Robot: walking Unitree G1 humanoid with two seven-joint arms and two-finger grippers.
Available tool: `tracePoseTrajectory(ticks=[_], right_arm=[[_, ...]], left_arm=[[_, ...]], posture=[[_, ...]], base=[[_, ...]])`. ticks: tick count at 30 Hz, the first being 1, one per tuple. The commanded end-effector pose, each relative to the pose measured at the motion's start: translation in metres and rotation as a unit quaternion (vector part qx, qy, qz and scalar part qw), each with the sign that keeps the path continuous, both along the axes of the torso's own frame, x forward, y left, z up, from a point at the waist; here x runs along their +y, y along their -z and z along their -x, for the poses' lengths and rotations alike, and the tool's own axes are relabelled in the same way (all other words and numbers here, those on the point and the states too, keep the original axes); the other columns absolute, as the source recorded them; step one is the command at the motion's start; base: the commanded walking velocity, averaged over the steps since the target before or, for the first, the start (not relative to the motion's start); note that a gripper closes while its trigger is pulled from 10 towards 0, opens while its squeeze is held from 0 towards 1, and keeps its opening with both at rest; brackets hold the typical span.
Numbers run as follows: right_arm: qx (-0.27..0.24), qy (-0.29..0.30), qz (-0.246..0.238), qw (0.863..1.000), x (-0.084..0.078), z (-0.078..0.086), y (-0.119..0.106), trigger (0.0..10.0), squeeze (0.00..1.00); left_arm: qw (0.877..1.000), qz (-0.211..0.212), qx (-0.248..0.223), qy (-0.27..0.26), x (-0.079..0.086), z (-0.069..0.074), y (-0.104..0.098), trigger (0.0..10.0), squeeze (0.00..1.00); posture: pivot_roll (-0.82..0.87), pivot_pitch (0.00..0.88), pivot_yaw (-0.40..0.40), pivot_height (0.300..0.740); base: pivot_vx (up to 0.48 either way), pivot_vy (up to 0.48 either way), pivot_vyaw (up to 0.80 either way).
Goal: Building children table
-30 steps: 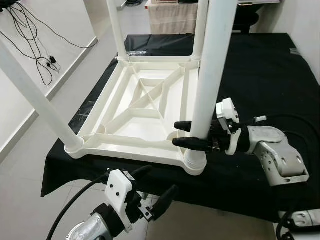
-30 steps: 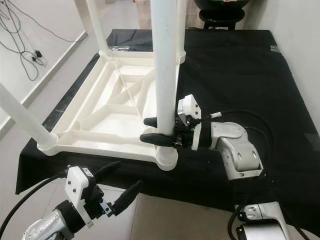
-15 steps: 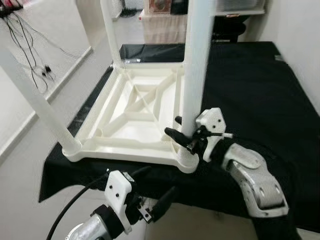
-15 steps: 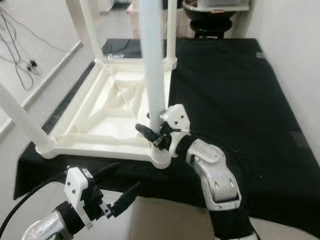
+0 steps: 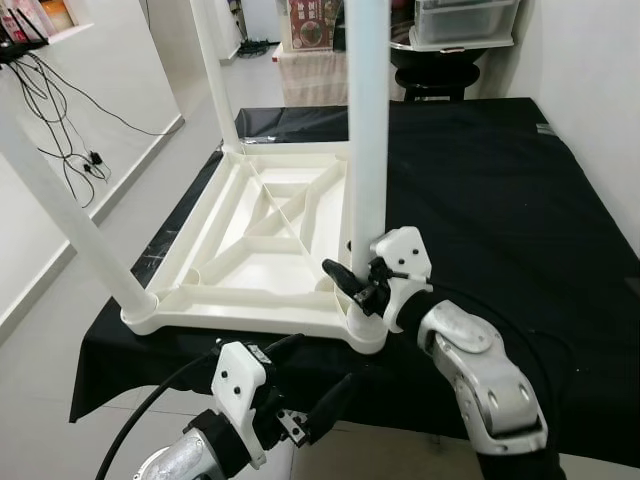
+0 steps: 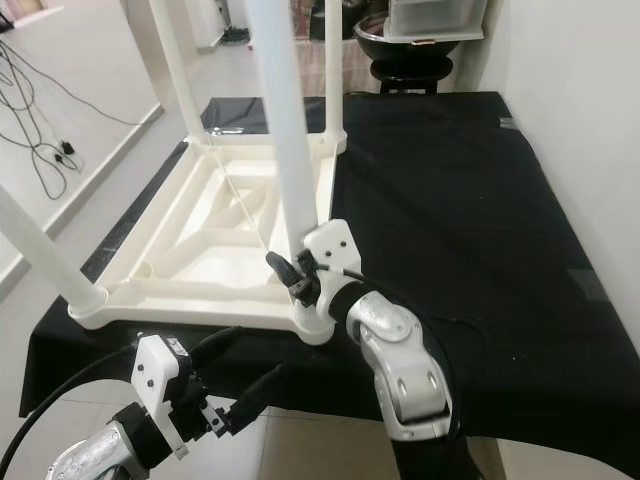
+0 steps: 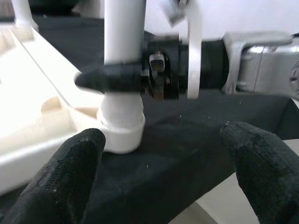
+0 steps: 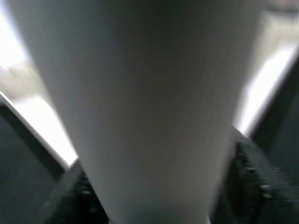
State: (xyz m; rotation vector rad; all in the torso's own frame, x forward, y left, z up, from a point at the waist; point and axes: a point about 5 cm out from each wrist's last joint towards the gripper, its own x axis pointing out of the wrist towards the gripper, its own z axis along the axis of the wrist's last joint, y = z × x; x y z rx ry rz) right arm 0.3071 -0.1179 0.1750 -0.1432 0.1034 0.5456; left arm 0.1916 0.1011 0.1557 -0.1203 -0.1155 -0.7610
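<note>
A white children's table [image 5: 260, 250] lies upside down on a black-covered worktop [image 5: 500, 180], its legs pointing up. My right gripper [image 5: 352, 285] is shut on the near right leg [image 5: 367, 150], just above its socket [image 5: 368, 330] at the table's corner. In the left wrist view one black finger [image 7: 110, 77] crosses that leg [image 7: 124, 32]. The right wrist view has the leg [image 8: 140, 102] pressed close between dark fingers [image 8: 252, 186]. My left gripper [image 5: 318, 365] hangs open in front of the worktop's front edge, facing that corner and touching nothing.
The near left leg [image 5: 70, 215] leans outward over the floor; the far left leg [image 5: 215, 70] stands upright. Cables [image 5: 60, 110] hang down the wall at the left. A black stool [image 5: 440, 60] with a storage box on it stands behind. A wall runs along the right.
My right arm has swung from out at the right round to the near side, its gripper staying on the leg and sliding lower. The camera has tilted up. The left gripper is unchanged.
</note>
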Motion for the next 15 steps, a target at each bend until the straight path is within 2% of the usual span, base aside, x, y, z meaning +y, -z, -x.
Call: tracePoseTrajectory(ticks=[1,2,3,4,5,6,7,8,9,10,11,12,15], right_arm=[[-0.006,-0.020,-0.027,0.999,0.003,-0.005,-0.008,10.0,1.00],[-0.006,-0.020,-0.027,0.999,0.003,-0.005,-0.008,10.0,1.00],[-0.023,-0.062,-0.046,0.997,0.004,-0.008,-0.019,10.0,1.00],[-0.023,-0.062,-0.046,0.997,0.004,-0.008,-0.019,10.0,1.00],[-0.040,-0.108,-0.050,0.992,0.004,-0.009,-0.027,10.0,1.00],[-0.056,-0.164,-0.036,0.984,0.003,-0.008,-0.034,10.0,1.00],[-0.056,-0.164,-0.036,0.984,0.003,-0.008,-0.034,10.0,1.00],[-0.066,-0.222,-0.014,0.973,0.000,-0.006,-0.037,10.0,1.00],[-0.066,-0.222,-0.014,0.973,0.000,-0.006,-0.037,10.0,1.00],[-0.062,-0.252,-0.002,0.966,-0.001,-0.005,-0.037,10.0,0.00],[-0.057,-0.283,0.002,0.957,-0.002,-0.003,-0.037,10.0,0.00],[-0.057,-0.283,0.002,0.957,-0.002,-0.003,-0.037,10.0,0.00],[-0.043,-0.332,0.010,0.942,-0.008,-0.010,-0.035,10.0,0.00]], left_arm=[[1.000,-0.007,0.009,-0.005,0.001,0.000,0.005,10.0,0.00],[1.000,-0.007,0.009,-0.005,0.001,0.000,0.005,10.0,0.00],[1.000,-0.007,0.009,-0.004,0.001,0.000,0.005,10.0,0.00],[1.000,-0.007,0.009,-0.004,0.001,0.000,0.005,10.0,0.00],[1.000,-0.007,0.009,-0.003,0.001,0.000,0.005,10.0,0.00],[1.000,-0.007,0.009,-0.002,0.001,0.000,0.005,10.0,0.00],[1.000,-0.007,0.009,-0.002,0.001,0.000,0.005,10.0,0.00],[1.000,-0.006,0.009,-0.001,0.000,0.000,0.004,10.0,0.00],[1.000,-0.006,0.009,-0.001,0.000,0.000,0.004,10.0,0.00],[1.000,-0.006,0.009,-0.001,0.000,0.001,0.004,10.0,0.00],[1.000,-0.006,0.009,-0.001,0.000,0.001,0.004,10.0,0.00],[1.000,-0.006,0.009,-0.001,0.000,0.001,0.004,10.0,0.00],[1.000,-0.006,0.009,-0.001,-0.001,0.002,0.004,10.0,0.00]], posture=[[0.02,0.163,0.040,0.740],[0.02,0.163,0.040,0.740],[0.02,0.162,0.041,0.740],[0.02,0.162,0.041,0.740],[0.02,0.164,0.039,0.740],[0.02,0.164,0.039,0.740],[0.02,0.164,0.039,0.740],[0.03,0.166,0.038,0.740],[0.03,0.166,0.038,0.740],[0.03,0.167,0.037,0.740],[0.03,0.169,0.035,0.740],[0.03,0.169,0.035,0.740],[0.04,0.173,0.036,0.740]], base=[[0.000,0.000,0.00],[0.000,0.000,0.00],[0.000,0.000,0.00],[0.000,0.000,0.00],[0.000,0.000,0.00],[0.000,0.000,0.00],[0.000,0.000,0.00],[0.000,0.000,0.00],[0.000,0.000,0.00],[0.000,0.000,0.00],[0.000,0.000,0.00],[0.000,0.000,0.00],[0.000,0.000,0.00]])
